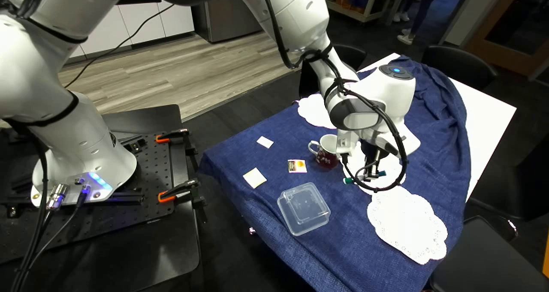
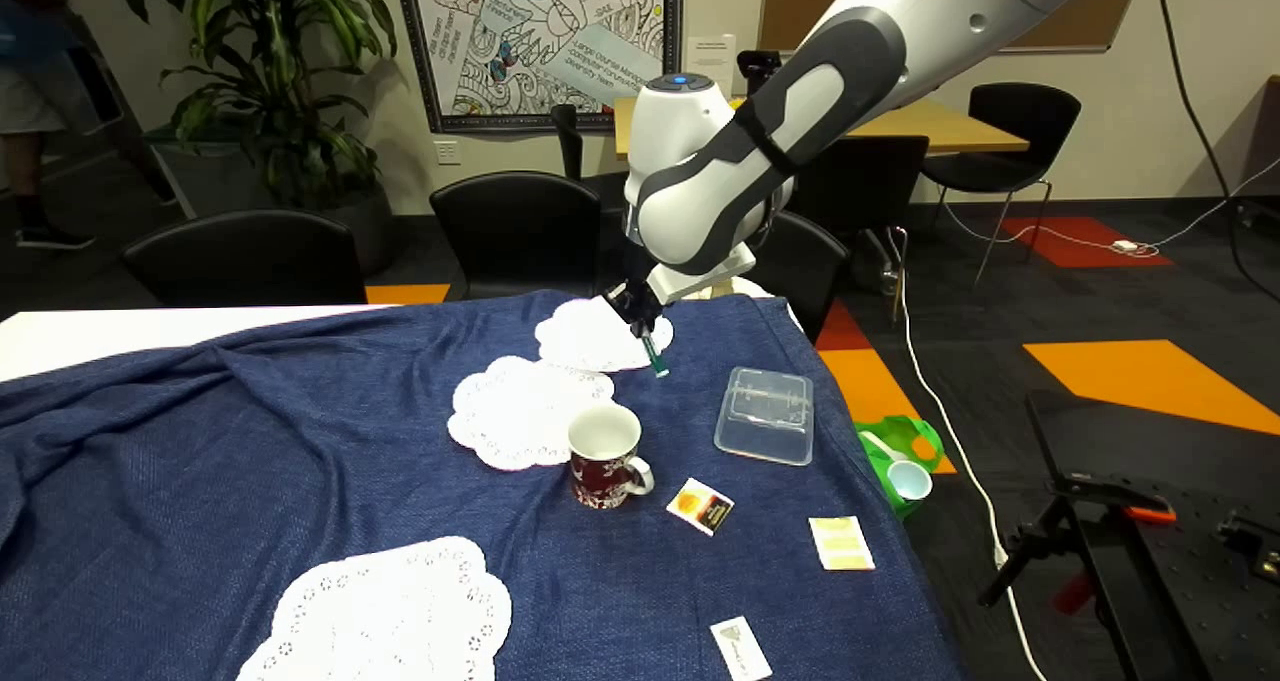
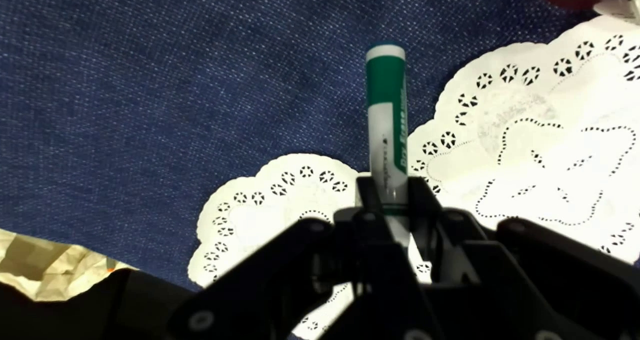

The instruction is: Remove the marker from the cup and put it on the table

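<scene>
Evidently the removal half looks done; the end effector [image 3: 391,192] grips the marker [image 3: 386,105], jaws narrowed around its barrel, and in the wrist view the green end shows against blue cloth [image 3: 150,105], past the white doilies [image 3: 255,225]; in an exterior view the cup [image 2: 603,476] stands upright on the tabletop [image 2: 250,431], nearer and slightly left of the marker, while the clear container [image 2: 768,426] lies to the right. Setting down seems the step in hand; whether the marker touches the cloth, the views do not settle. Done well, this calls for a slow descent with the marker levelled, so both ends land together; flat cloth suits better than a doily edge, which could tip it; the jaws should then part gently, lest it roll, and rise clear of the cup.
</scene>
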Available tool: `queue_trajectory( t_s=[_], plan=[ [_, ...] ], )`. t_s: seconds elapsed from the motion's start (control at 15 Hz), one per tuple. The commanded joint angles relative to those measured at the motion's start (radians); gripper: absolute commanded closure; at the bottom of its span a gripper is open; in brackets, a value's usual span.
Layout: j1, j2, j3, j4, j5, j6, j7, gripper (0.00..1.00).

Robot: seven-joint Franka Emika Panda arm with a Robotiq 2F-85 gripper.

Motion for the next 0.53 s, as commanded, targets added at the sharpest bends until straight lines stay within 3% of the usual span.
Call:
queue_trajectory(
  t_s=[0.0,0.2,0.47],
  plan=[
    [-0.019,0.063,0.017,0.094,0.009,-0.060,0.023,0.54],
    [-0.005,0.066,0.004,0.091,-0.002,-0.042,0.027,0.33],
    [0.056,-0.030,-0.031,-0.032,-0.038,0.067,0.028,0.02]
  ],
)
